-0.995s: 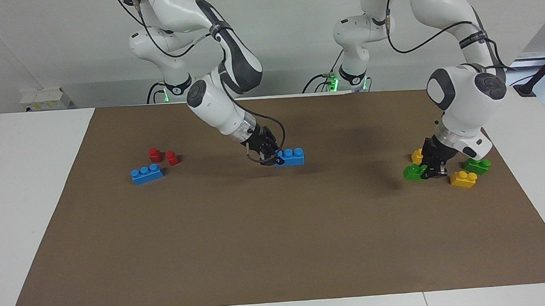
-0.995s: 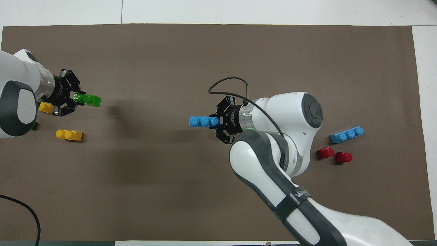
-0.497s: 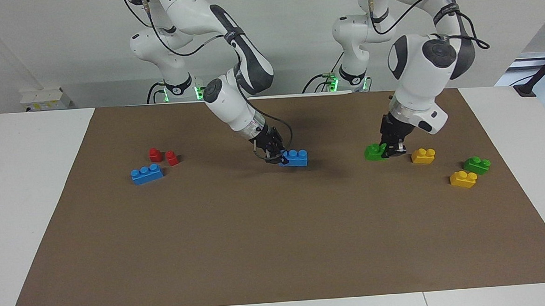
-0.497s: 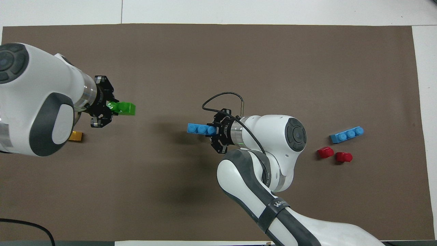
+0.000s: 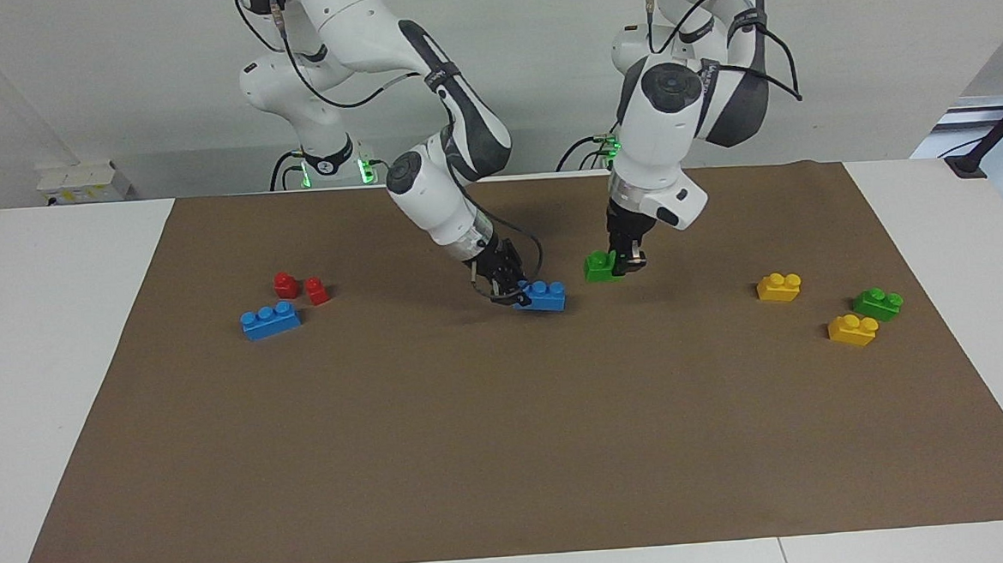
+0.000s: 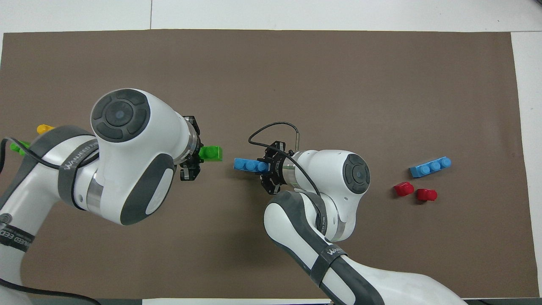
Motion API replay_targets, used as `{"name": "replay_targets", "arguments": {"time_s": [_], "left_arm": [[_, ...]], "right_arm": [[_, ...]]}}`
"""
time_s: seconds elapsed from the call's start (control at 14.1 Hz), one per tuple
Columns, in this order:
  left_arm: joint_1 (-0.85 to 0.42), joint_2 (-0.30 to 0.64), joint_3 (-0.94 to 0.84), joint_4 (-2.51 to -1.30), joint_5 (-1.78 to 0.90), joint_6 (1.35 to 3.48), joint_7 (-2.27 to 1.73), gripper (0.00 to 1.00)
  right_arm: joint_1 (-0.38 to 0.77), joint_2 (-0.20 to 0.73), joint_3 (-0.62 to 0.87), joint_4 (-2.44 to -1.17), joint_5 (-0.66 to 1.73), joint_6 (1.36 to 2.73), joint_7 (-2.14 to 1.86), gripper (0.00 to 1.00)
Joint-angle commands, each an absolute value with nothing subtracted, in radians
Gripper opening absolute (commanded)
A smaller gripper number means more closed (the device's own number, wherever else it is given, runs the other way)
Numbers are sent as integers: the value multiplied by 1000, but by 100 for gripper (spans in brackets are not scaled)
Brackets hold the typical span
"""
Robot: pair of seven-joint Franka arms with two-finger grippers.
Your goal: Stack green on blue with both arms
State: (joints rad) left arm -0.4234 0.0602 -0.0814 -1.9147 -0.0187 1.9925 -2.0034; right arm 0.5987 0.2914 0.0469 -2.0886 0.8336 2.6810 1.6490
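a: where are the bricks?
b: the left gripper (image 5: 619, 262) is clamped on a green brick (image 5: 599, 266), the right gripper (image 5: 511, 291) on a blue brick (image 5: 543, 296); both over the mat's (image 5: 510, 453) middle, just apart.
a: room?
b: open mat around. the left arm leaves its fingers in view from above.

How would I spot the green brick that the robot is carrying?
Find the brown mat and look near its middle, where the two arms meet. The left gripper holds the green brick, beside the blue brick in the right gripper. The other green brick lies by two yellow bricks.
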Motion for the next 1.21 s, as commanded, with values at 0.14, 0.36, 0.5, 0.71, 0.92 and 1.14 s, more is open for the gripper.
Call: {"name": "replay_targets", "arguments": {"time_s": [0.14, 0.36, 0.5, 0.71, 0.92, 1.14], "left_arm": [[-524, -15, -63, -2098, 6, 2169, -2054, 0], [-546, 0, -63, -2131, 14, 2244, -2054, 0], [-558, 17, -64, -2131, 15, 2267, -2056, 0], [-578, 41, -63, -2137, 15, 2308, -2054, 0], [-578, 57, -63, -2143, 17, 2341, -2054, 0], [-572, 69, -63, -2146, 26, 2375, -2051, 0]], "right_arm": [[610, 299, 46, -2120, 856, 2732, 1602, 0], [618, 307, 46, -2120, 857, 2734, 1588, 0], [618, 307, 46, -2121, 857, 2734, 1585, 0], [620, 307, 48, -2123, 868, 2732, 1563, 0], [621, 308, 48, -2126, 937, 2731, 1487, 0], [630, 310, 48, -2126, 976, 2732, 1447, 0]]}}
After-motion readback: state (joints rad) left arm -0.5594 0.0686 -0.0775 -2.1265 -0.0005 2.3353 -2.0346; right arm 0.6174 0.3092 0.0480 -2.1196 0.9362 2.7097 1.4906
